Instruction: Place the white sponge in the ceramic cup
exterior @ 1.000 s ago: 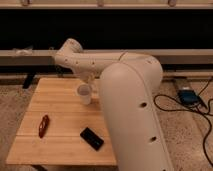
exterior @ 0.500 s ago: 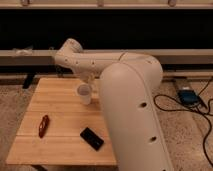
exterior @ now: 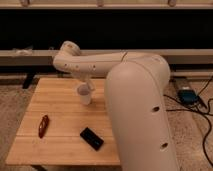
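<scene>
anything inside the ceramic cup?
Cannot tell. The ceramic cup stands on the wooden table, its inside hidden. The claw sits right at its rim. No white sponge visible.

No legible text, label, brand, number or sign anywhere in the camera view.

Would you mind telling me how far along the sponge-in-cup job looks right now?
Done: the arm has reached the ceramic cup on the wooden table, with the gripper right at the cup. In hand: the white sponge isn't visible, so it may be held or already in the cup; I cannot tell. Left: confirming the drop and withdrawing. The black slab lies untouched.
</scene>
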### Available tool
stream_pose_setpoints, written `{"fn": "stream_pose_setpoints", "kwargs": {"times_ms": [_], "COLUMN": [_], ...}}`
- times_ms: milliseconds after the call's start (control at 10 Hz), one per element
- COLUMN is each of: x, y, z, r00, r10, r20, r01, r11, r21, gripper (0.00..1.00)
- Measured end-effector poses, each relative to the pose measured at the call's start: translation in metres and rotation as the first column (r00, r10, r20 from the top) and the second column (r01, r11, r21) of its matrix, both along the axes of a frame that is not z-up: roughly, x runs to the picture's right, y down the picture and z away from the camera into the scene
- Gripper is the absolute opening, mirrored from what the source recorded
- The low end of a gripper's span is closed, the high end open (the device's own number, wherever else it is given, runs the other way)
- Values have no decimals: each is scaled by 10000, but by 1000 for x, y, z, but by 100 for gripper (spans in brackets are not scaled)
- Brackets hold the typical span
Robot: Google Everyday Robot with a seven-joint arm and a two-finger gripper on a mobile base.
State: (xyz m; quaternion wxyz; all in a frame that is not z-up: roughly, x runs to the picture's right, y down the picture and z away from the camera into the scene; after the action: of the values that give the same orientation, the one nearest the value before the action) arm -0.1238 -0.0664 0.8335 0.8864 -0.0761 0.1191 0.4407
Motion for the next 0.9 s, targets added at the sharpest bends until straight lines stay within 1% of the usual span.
{"fn": "stream_pose_setpoints", "kwargs": {"times_ms": [200,500,600,700,800,900], "x": [-20,-38,-42,-41,-42,-43], "y": [-6,-10,-10,-10,-9,-8], "z": [1,10,12,14,15,17], "r00": [9983,9946,9932,9925,9908,9886], "r10": [-230,-381,-353,-322,-181,30], "r20": [528,968,1112,1178,1341,1505], "r01": [216,345,311,275,119,-105], "r11": [9994,9987,9988,9988,9988,9988], "r21": [281,378,391,417,468,488], "gripper": [0,0,4,12,24,34]}}
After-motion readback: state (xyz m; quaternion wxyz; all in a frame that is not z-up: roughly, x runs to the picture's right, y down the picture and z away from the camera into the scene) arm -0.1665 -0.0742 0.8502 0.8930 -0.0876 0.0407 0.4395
